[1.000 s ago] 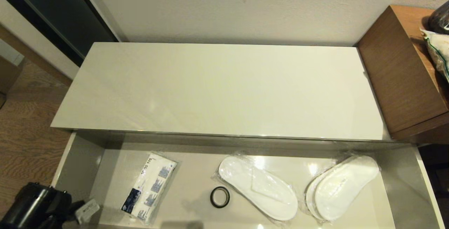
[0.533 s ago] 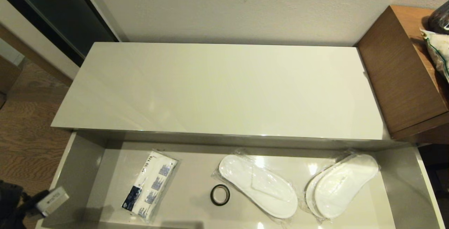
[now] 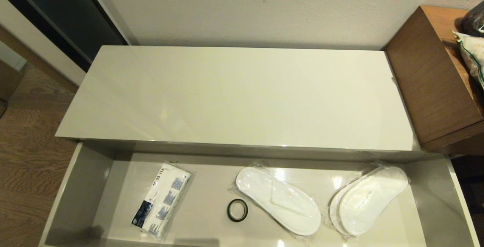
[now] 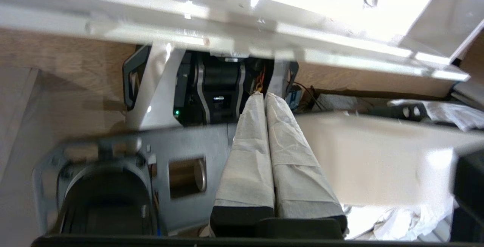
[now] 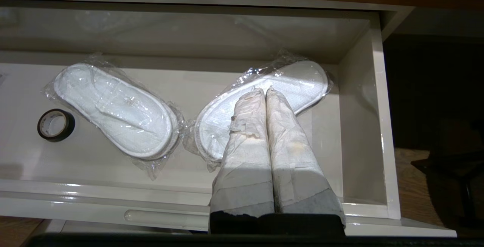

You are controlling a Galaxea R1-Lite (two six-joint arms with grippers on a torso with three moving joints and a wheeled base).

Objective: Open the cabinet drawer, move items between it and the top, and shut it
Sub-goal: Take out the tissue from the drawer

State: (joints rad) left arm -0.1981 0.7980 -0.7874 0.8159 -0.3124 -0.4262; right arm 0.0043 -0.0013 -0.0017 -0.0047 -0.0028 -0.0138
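Both grippers were clenched and held nothing: the left gripper (image 4: 263,95) hung low outside the drawer, aimed at the robot's own base beneath the drawer's underside, while the right gripper (image 5: 264,90) hovered above the near right part of the open drawer (image 3: 72,186), over the right-hand slippers (image 3: 368,199). Neither arm showed in the head view. Inside the drawer, the tissue packet (image 3: 161,200) lay toward the left, a small black ring (image 3: 237,210) sat near the middle, and a second pair of slippers (image 3: 279,201) rested just right of the ring. The cabinet top (image 3: 238,95) stood beyond them. All three packets looked light and soft, and their film wrapping would likely be slippery and crinkle under pressure. A pinch across the narrow middle of the tissue packet, or at a slipper's thicker edge, would probably hold better than grabbing loose film.
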